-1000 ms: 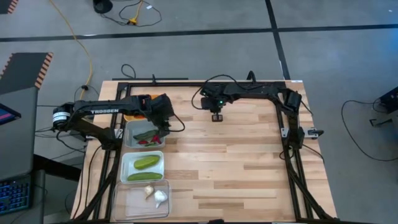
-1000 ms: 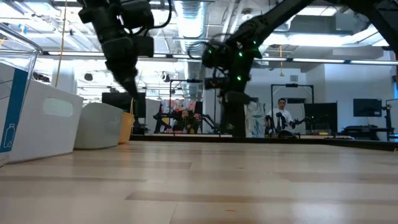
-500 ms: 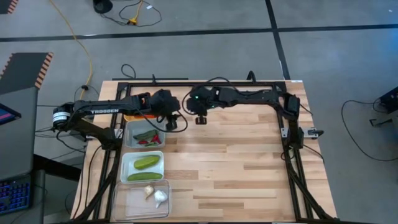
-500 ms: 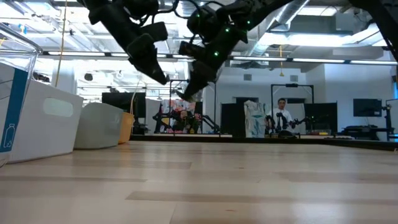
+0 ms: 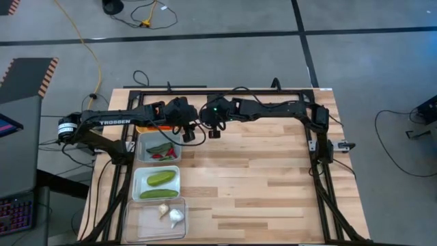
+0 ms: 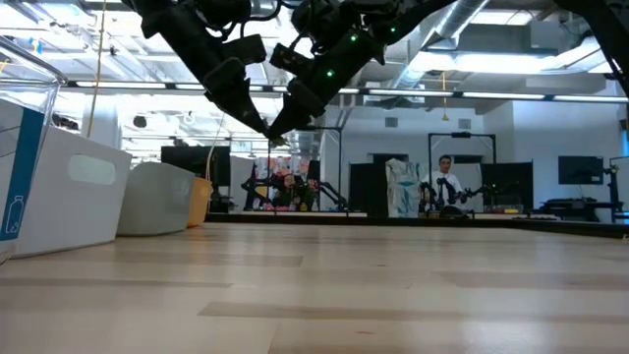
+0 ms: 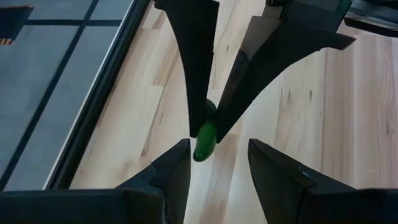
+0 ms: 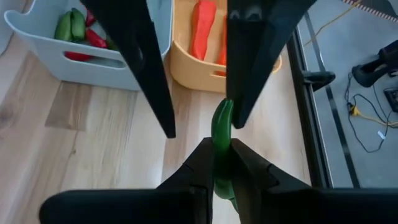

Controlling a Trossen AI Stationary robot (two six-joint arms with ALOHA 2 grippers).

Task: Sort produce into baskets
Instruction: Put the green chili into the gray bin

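Green chili (image 8: 221, 127) pinched in right hand (image 8: 219, 163); left hand (image 7: 217, 163) spread around chili tip, not gripping.

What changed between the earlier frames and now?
The right gripper, shut on a green chili, swung left across the table's far edge to meet the left gripper, which rose off the grey bin and now brackets the chili, open. Bins and contents unchanged.

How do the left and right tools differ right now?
The right tool is shut on a green chili pepper; the left tool is open and empty. The pepper's free end sits between the left fingers, not yet pinched. Both hover near the yellow-orange basket.
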